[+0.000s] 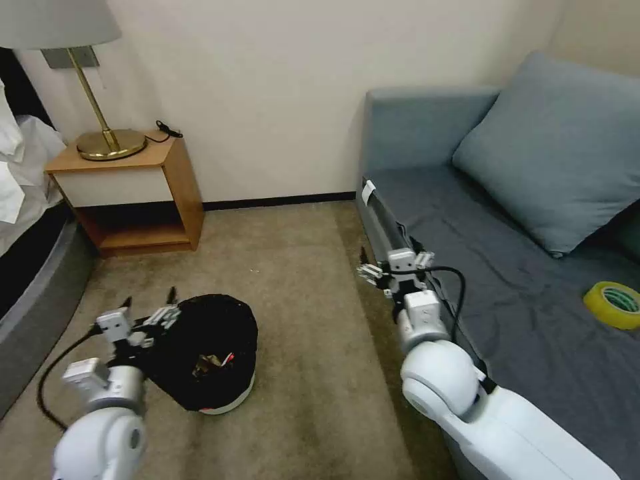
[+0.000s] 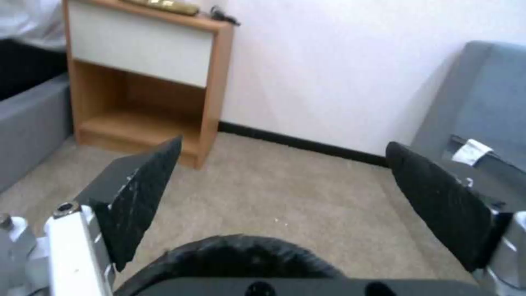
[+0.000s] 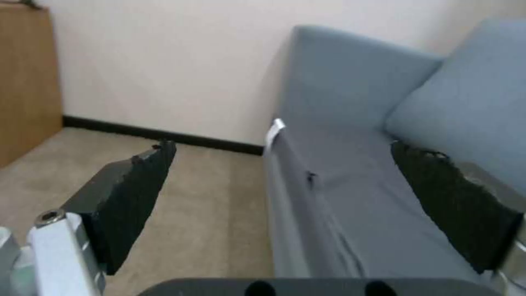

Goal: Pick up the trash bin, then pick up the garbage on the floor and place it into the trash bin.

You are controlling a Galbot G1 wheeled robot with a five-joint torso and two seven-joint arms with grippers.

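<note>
The trash bin (image 1: 207,353) sits on the carpet at near left, tilted so its whitish base rim shows at the near side, the crinkled black liner spread over its mouth. Inside it a few pieces of garbage (image 1: 212,363) show, something gold-brown and a bit of red and white. The open carpet around the bin carries no other litter that I can make out.

The left hand (image 1: 148,305) hangs just at the bin's far-left edge, its fingers spread wide and holding nothing; from its wrist view the black liner (image 2: 236,257) bulges just below the open pads. The right hand (image 1: 371,272) hovers well to the right, beside the near edge of the grey sofa (image 1: 507,267), also spread open and empty.

Judging by this, the collecting looks largely done, with litter already in the bin and the bin set down. A yellow tape roll (image 1: 613,305) lies on the sofa seat at far right.
</note>
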